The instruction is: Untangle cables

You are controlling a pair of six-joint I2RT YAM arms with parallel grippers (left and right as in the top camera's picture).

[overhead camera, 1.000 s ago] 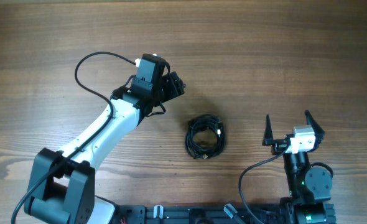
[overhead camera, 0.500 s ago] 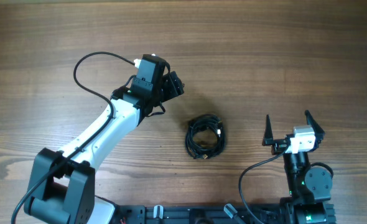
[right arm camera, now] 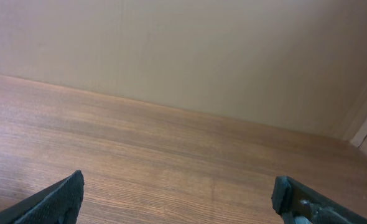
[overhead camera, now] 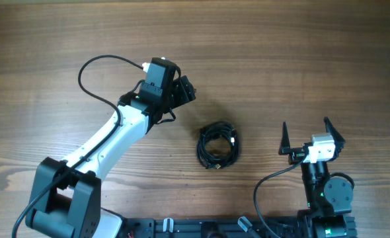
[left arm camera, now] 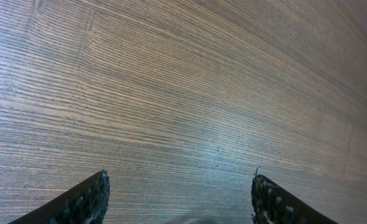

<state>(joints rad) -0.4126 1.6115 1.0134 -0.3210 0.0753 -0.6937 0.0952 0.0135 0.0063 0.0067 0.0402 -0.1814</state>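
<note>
Overhead, I see the coiled bundle of thin black cables on the brown wooden desk, bare wood all round, probably several cords. Left fingers and right fingers spread wide, empty.

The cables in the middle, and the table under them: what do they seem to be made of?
The cables look like matte black rubber or plastic sheathing, since they coil in soft loops; a pale plug tip could be metal, too small to tell. The table looks like wood or wood-print laminate: brown grain lines, with a faint sheen.
</note>
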